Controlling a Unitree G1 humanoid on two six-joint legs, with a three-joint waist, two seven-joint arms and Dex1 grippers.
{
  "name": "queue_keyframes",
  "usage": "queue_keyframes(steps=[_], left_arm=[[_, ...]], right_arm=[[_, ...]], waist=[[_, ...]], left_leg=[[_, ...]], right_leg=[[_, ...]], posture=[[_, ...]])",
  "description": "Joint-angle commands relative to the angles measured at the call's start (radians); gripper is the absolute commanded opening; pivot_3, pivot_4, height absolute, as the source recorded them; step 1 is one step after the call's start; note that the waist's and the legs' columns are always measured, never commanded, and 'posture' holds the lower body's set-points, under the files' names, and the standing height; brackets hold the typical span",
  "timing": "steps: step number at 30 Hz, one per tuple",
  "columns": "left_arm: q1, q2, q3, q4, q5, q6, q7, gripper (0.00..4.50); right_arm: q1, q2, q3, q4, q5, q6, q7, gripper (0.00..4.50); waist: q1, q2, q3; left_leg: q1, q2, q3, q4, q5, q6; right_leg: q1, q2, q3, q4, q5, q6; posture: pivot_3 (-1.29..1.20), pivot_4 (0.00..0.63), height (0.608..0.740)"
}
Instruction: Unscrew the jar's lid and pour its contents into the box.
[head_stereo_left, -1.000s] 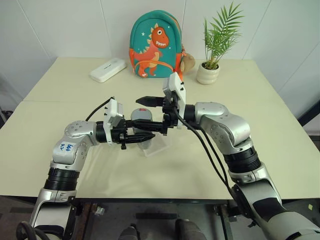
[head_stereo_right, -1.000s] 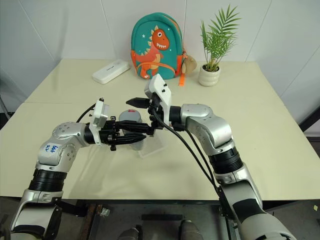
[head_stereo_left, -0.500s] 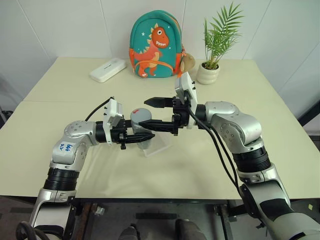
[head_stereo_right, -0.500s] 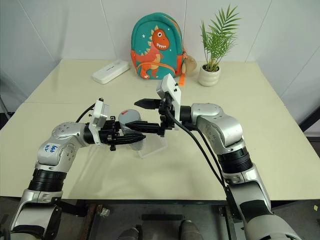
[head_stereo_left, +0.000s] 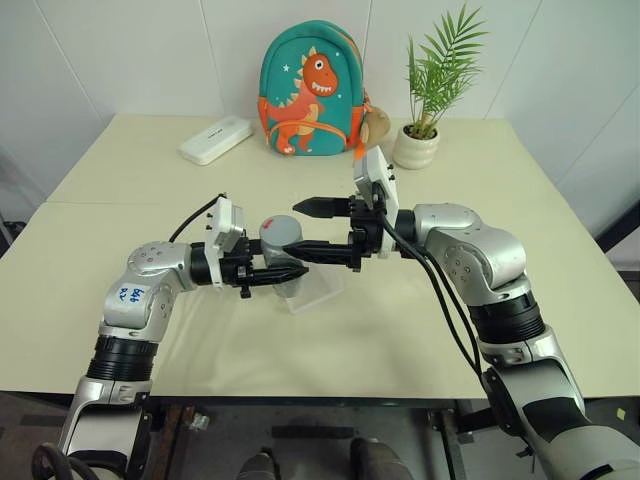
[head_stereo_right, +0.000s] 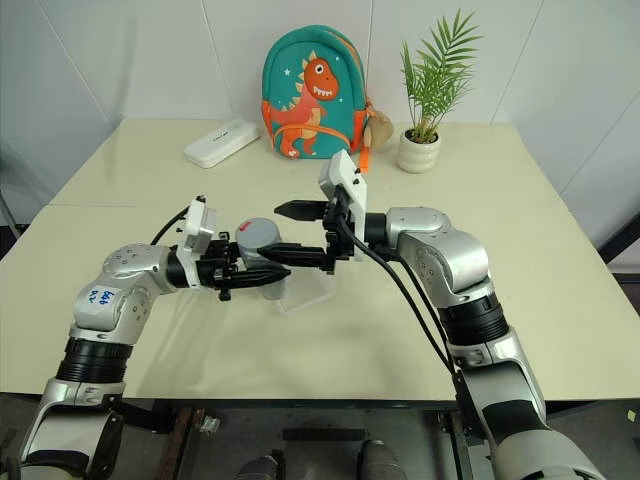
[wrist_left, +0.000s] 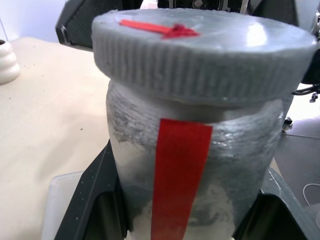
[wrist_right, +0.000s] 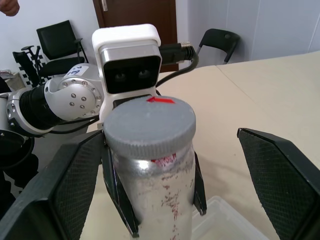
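L gripper (head_stereo_left: 285, 272) clamped on the jar (head_stereo_left: 283, 262), holding it upright above the box (head_stereo_left: 312, 290), approx mid-table (head_stereo_left: 120, 200), nearer the front edge. The lid (wrist_right: 149, 121) is on w/ a red mark on top; red strip down the jar's side. R gripper (head_stereo_left: 306, 226) spread wide, fingers (wrist_right: 287, 175) either side of the lid, not touching. White case (head_stereo_left: 216, 139), backpack (head_stereo_left: 312, 90) & plant pot (head_stereo_left: 415, 147) along the back edge.
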Motion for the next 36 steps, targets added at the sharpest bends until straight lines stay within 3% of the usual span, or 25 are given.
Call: queue_keyframes(steps=[1,6,18,31,36], left_arm=[[-0.010,0.007,0.011,-0.032,-0.020,-0.018,-0.019,1.96],[-0.024,0.006,0.010,-0.017,-0.015,-0.021,-0.027,1.96],[-0.039,0.002,0.004,-0.007,-0.014,-0.024,-0.033,1.96],[-0.027,-0.002,0.006,-0.023,-0.022,-0.011,-0.020,1.96],[-0.027,-0.003,0.006,-0.022,-0.022,-0.012,-0.020,1.96]], right_arm=[[0.001,-0.017,-0.066,-0.048,0.053,0.005,0.022,4.45],[-0.001,-0.017,-0.083,-0.085,0.110,0.039,0.048,4.45],[-0.060,0.072,-0.021,-0.027,0.015,0.012,-0.035,4.45],[-0.047,0.079,0.008,-0.050,0.013,0.036,-0.015,4.45],[-0.051,0.089,-0.006,-0.051,0.019,0.034,-0.029,3.20]], waist=[[0.001,0.000,0.000],[-0.002,0.000,0.000],[0.000,0.000,0.000],[-0.001,0.000,0.000],[-0.001,0.000,0.000]], left_leg=[[0.000,0.000,0.000,0.000,0.000,0.000],[0.000,0.000,0.000,0.000,0.000,0.000],[0.001,0.000,0.000,0.000,0.000,0.000],[0.000,0.000,0.000,0.000,0.000,0.000],[0.000,0.000,0.000,0.000,0.000,0.000]], right_leg=[[0.000,0.000,0.000,0.000,0.000,0.000],[0.000,0.000,0.000,0.000,0.000,0.000],[0.000,0.000,0.000,0.002,0.000,0.000],[0.000,0.000,0.000,0.002,0.000,0.000],[0.000,0.000,0.000,0.002,0.000,0.000]], posture=[[0.00,0.150,0.740],[0.00,0.150,0.740],[0.00,0.150,0.740],[0.00,0.150,0.740],[0.00,0.150,0.740]])
